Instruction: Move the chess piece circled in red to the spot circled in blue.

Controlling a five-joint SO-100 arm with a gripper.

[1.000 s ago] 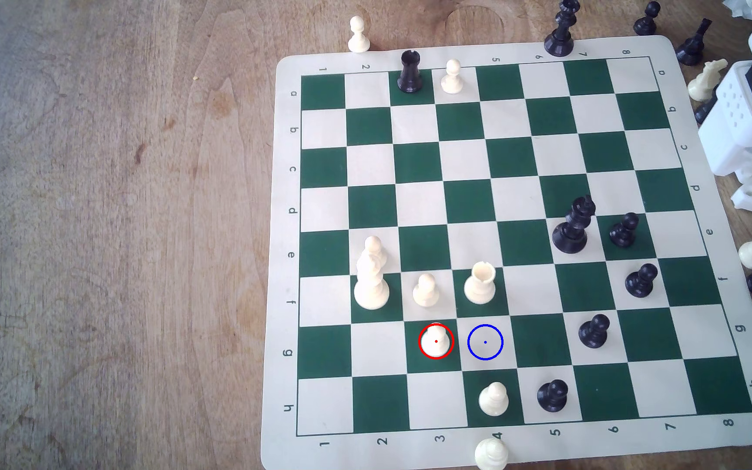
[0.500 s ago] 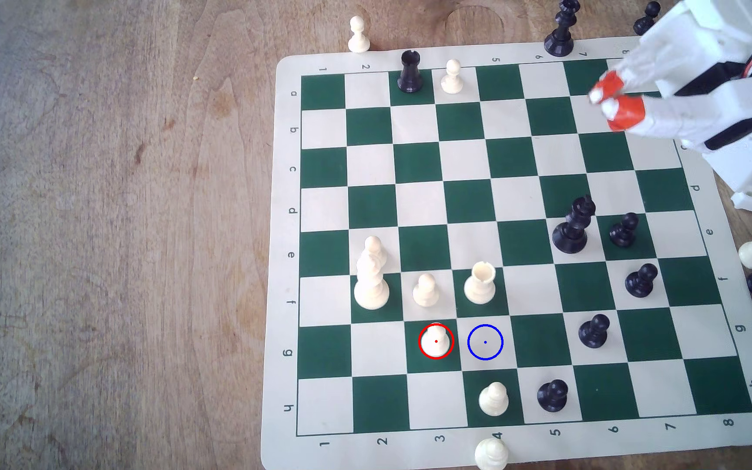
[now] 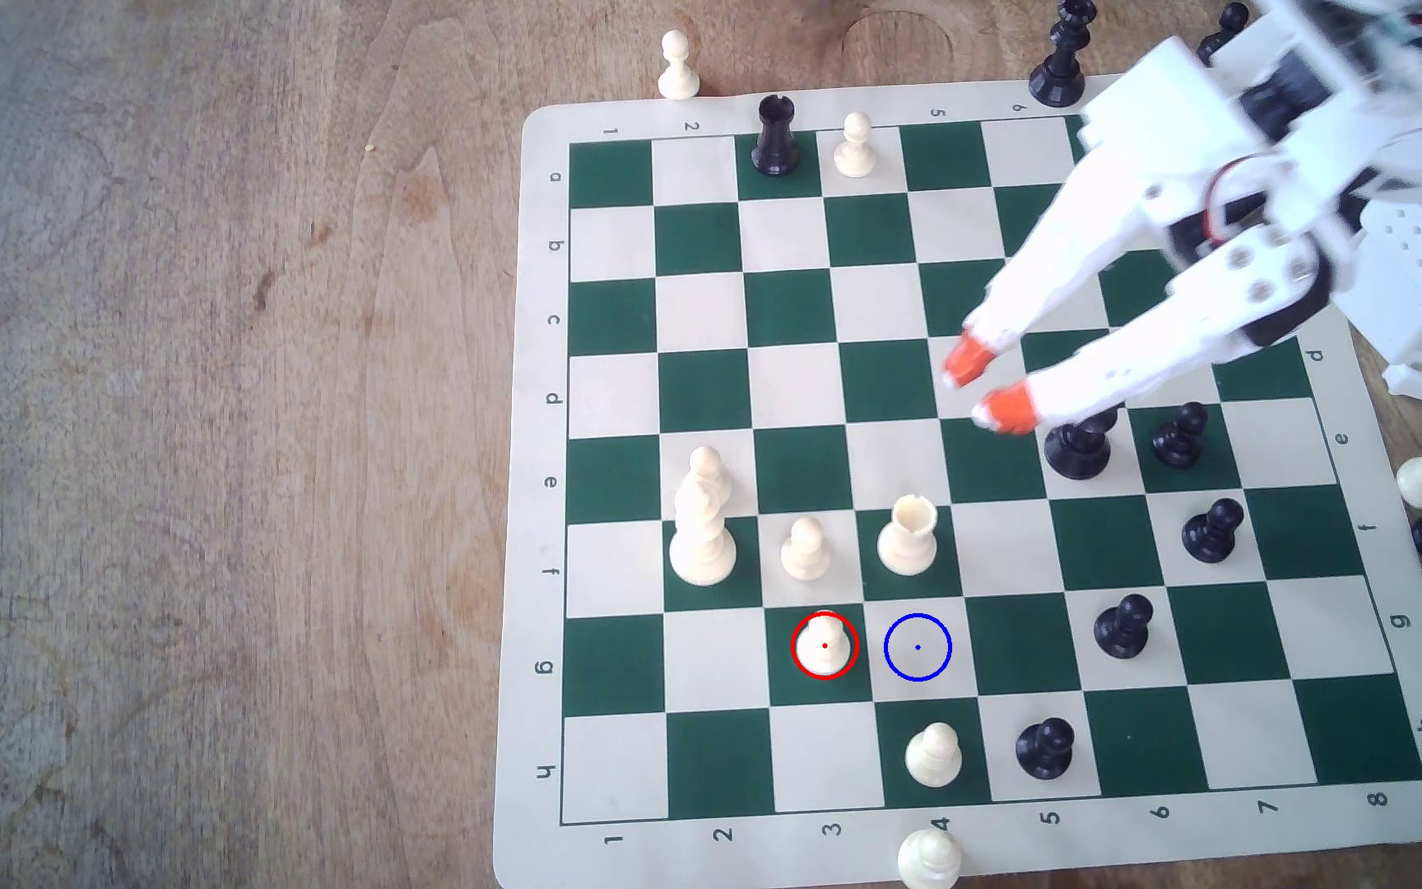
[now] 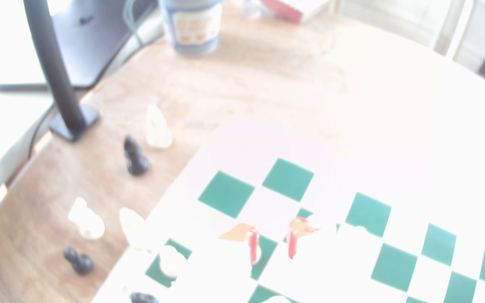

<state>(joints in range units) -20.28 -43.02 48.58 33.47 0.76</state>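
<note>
Pawn, cream-white and ringed in red, stands upright on a dark green square in row g, column 3 of the board mat. Just beside it toward the exterior view's right is the spot, a cream square outlined by a thin blue circle with a centre dot; nothing stands on it. A taller cream rook sits on the square just above the spot in that view, another cream pawn just above the ringed one, and a third cream pawn on the green square just below the spot.

The gripper reaches in from the exterior view's upper right, over the middle of the board around row d, well apart from the ringed pawn. Its two orange-tipped fingers are parted with a clear gap between them and hold nothing. The lower finger crosses in front of a tall black piece.

The wrist view is washed out and blurred; the orange tips show over green and cream squares, with loose pieces on the wooden table beside the mat.
</note>
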